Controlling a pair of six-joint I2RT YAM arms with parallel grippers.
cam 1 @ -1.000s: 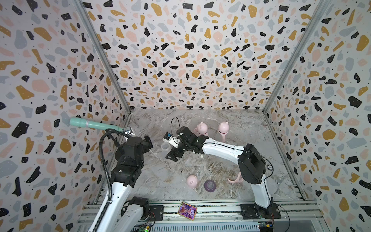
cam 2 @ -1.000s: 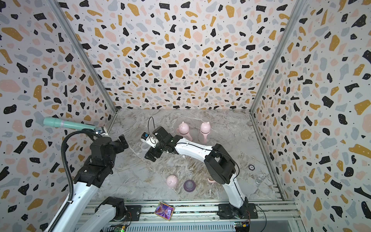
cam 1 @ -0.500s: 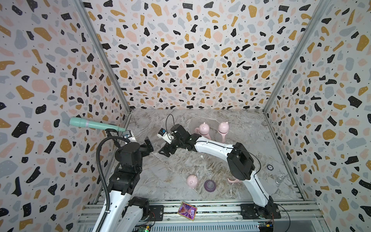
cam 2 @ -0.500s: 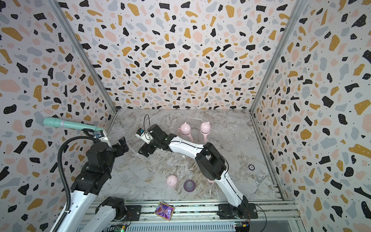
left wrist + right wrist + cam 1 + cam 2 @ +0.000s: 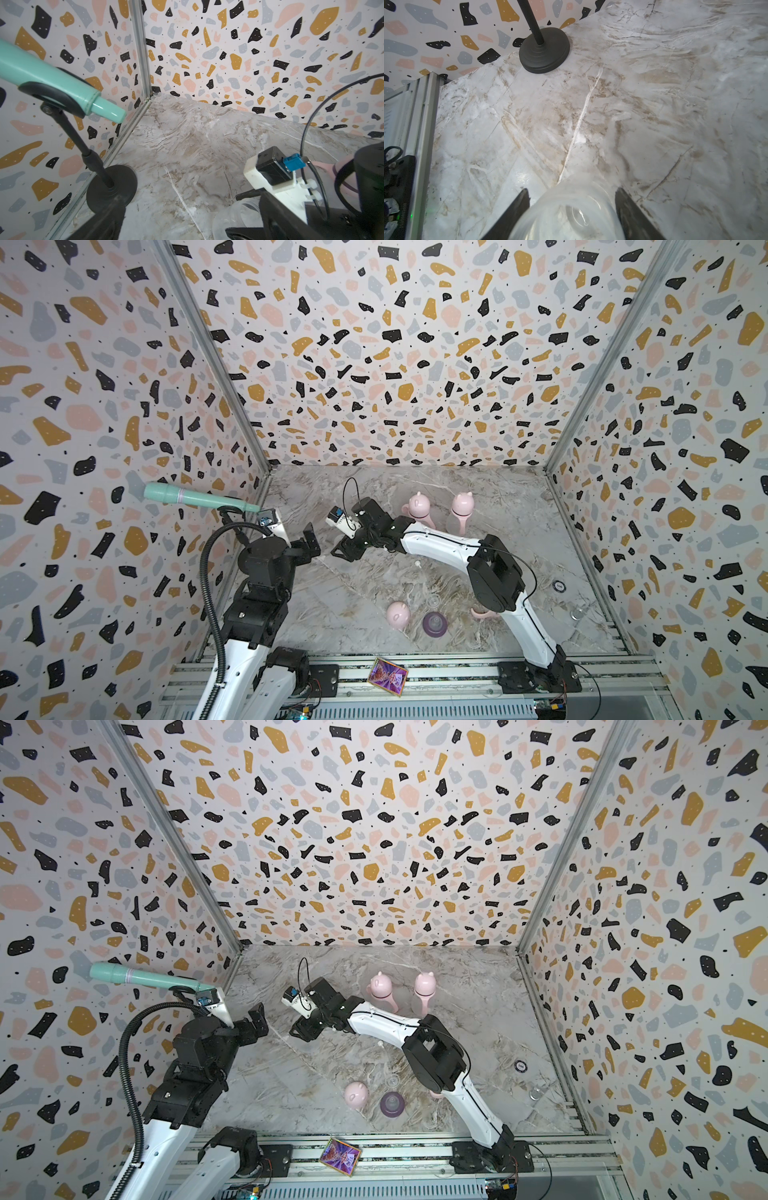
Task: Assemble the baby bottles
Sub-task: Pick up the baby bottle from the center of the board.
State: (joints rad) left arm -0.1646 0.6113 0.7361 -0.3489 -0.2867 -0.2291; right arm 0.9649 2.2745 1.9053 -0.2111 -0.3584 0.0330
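Right gripper [image 5: 572,190] is found with jaws set narrow about the clear bottle [image 5: 571,216] toward the bench's [image 5: 654,104] left edge, seemingly for pickup; firm contact cannot be confirmed.

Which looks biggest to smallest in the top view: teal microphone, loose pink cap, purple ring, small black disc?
1. teal microphone
2. loose pink cap and purple ring, about alike
3. small black disc

Terrazzo-print walls [image 5: 395,344] close in the left, far and right sides, joined by aluminium posts [image 5: 214,352] at the far corners. The floor [image 5: 357,605] is grey-brown marble print. A slotted aluminium rail [image 5: 449,674] runs along the near edge. Light is even and soft across the floor.
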